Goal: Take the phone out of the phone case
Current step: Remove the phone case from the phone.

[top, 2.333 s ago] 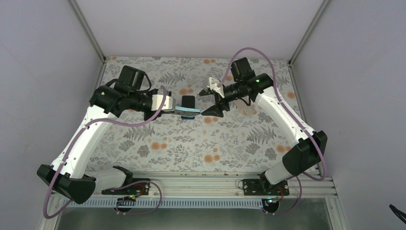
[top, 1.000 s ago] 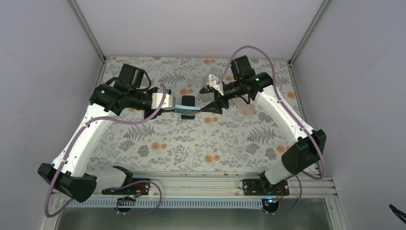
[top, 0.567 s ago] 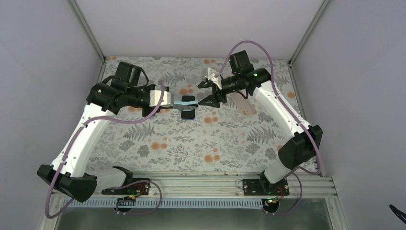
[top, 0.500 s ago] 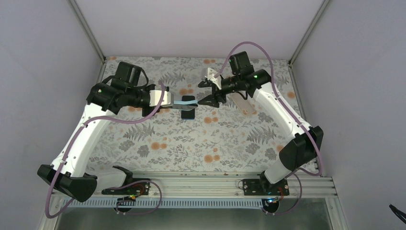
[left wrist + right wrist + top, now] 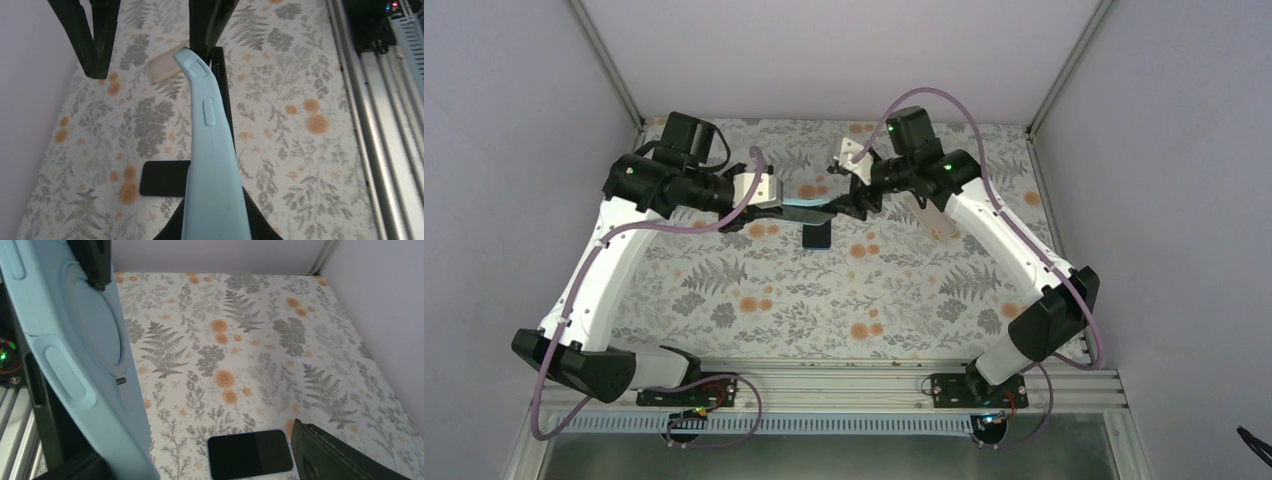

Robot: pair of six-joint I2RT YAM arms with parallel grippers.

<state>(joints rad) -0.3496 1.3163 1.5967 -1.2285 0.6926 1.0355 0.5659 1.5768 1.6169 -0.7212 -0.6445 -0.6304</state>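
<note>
— What is the left gripper (image 5: 776, 207) doing?
— It is clamping the phone (image 5: 808, 206) by one end, edge up, above the table (image 5: 874, 300) (the far tip is looking curved). A dark phone (image 5: 817, 236) is lying flat on the table below it.
— And the right gripper (image 5: 842, 190)?
— Its jaws are standing wide apart, and one finger is sitting at the phone case's far tip. The phone case (image 5: 932, 218) is still partly on the held phone.

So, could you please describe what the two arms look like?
The left arm and right arm have white links, black joints and bases, and a looping purple cable each. Their fingers are black; small green lights glow on the right arm.
</note>
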